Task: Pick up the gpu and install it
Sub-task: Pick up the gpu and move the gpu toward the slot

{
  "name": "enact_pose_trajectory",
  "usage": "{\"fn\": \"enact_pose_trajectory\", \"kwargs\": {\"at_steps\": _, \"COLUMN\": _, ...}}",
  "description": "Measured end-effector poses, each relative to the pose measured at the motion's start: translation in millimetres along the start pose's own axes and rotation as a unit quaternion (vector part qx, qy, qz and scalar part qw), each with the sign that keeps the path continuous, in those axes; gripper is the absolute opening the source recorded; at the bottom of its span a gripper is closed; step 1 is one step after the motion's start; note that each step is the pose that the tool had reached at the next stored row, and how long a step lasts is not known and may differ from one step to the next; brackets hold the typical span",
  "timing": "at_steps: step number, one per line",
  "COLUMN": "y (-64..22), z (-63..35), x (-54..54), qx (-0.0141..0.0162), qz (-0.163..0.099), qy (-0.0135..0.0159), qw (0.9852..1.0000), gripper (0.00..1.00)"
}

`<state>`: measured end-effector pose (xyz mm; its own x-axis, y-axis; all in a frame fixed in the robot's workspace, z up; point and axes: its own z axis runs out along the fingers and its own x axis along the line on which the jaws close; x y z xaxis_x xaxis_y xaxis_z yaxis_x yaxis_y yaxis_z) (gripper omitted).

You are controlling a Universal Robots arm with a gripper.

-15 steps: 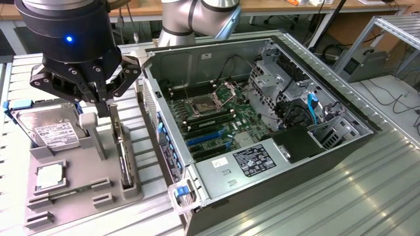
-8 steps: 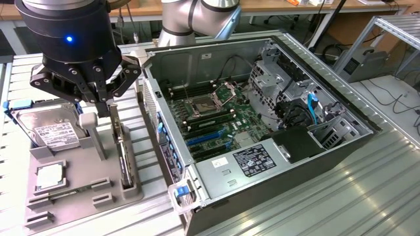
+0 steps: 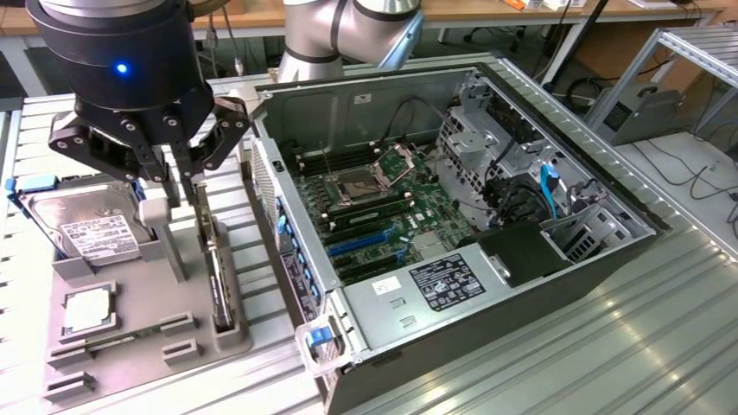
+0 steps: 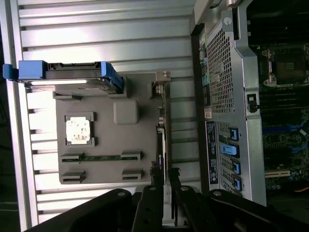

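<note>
Thin dark gpu [image 3: 214, 268], silvery edge, flat rectangular card. Upright on long edge in slot of grey holder [image 3: 138, 294]. One end just beneath gripper [image 3: 185, 201], rest running out past it.

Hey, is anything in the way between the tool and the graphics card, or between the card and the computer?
Nothing visible between the tool and the graphics card, which stands upright in the grey tray. Only the near wall of the open computer case separates the card from the inside.
</note>
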<state>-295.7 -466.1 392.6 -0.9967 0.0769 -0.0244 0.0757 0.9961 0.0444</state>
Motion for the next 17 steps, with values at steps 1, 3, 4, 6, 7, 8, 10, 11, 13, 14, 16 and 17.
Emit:
{"fn": "enact_pose_trajectory", "kwargs": {"at_steps": 1, "y": 0.0, "z": 0.0, "x": 0.0, "qx": 0.0000, "qz": 0.000, "qy": 0.0000, "qw": 1.0000, "gripper": 0.23}}
{"fn": "enact_pose_trajectory", "kwargs": {"at_steps": 3, "y": 0.0, "z": 0.0, "x": 0.0, "qx": 0.0000, "qz": 0.000, "qy": 0.0000, "qw": 1.0000, "gripper": 0.29}}
{"fn": "enact_pose_trajectory", "kwargs": {"at_steps": 4, "y": 0.0, "z": 0.0, "x": 0.0, "qx": 0.0000, "qz": 0.000, "qy": 0.0000, "qw": 1.0000, "gripper": 0.36}}
{"fn": "enact_pose_trajectory", "kwargs": {"at_steps": 6, "y": 0.0, "z": 0.0, "x": 0.0, "qx": 0.0000, "qz": 0.000, "qy": 0.0000, "qw": 1.0000, "gripper": 0.47}}
{"fn": "enact_pose_trajectory", "kwargs": {"at_steps": 7, "y": 0.0, "z": 0.0, "x": 0.0, "qx": 0.0000, "qz": 0.000, "qy": 0.0000, "qw": 1.0000, "gripper": 0.47}}
{"fn": "enact_pose_trajectory", "kwargs": {"at_steps": 8, "y": 0.0, "z": 0.0, "x": 0.0, "qx": 0.0000, "qz": 0.000, "qy": 0.0000, "qw": 1.0000, "gripper": 0.47}}
{"fn": "enact_pose_trajectory", "kwargs": {"at_steps": 10, "y": 0.0, "z": 0.0, "x": 0.0, "qx": 0.0000, "qz": 0.000, "qy": 0.0000, "qw": 1.0000, "gripper": 0.54}}
{"fn": "enact_pose_trajectory", "kwargs": {"at_steps": 11, "y": 0.0, "z": 0.2, "x": 0.0, "qx": 0.0000, "qz": 0.000, "qy": 0.0000, "qw": 1.0000, "gripper": 0.54}}
{"fn": "enact_pose_trajectory", "kwargs": {"at_steps": 13, "y": -0.2, "z": 3.2, "x": 0.1, "qx": -0.0001, "qz": 0.000, "qy": -0.0001, "qw": 1.0000, "gripper": 0.54}}
{"fn": "enact_pose_trajectory", "kwargs": {"at_steps": 14, "y": -0.2, "z": 4.9, "x": 0.1, "qx": -0.0001, "qz": 0.000, "qy": 0.0000, "qw": 1.0000, "gripper": 0.54}}
{"fn": "enact_pose_trajectory", "kwargs": {"at_steps": 16, "y": -0.4, "z": 9.3, "x": 0.0, "qx": 0.0000, "qz": 0.000, "qy": 0.0000, "qw": 1.0000, "gripper": 0.54}}
{"fn": "enact_pose_trajectory", "kwargs": {"at_steps": 17, "y": -0.5, "z": 11.1, "x": 0.0, "qx": 0.0000, "qz": 0.000, "qy": 0.0000, "qw": 1.0000, "gripper": 0.54}}
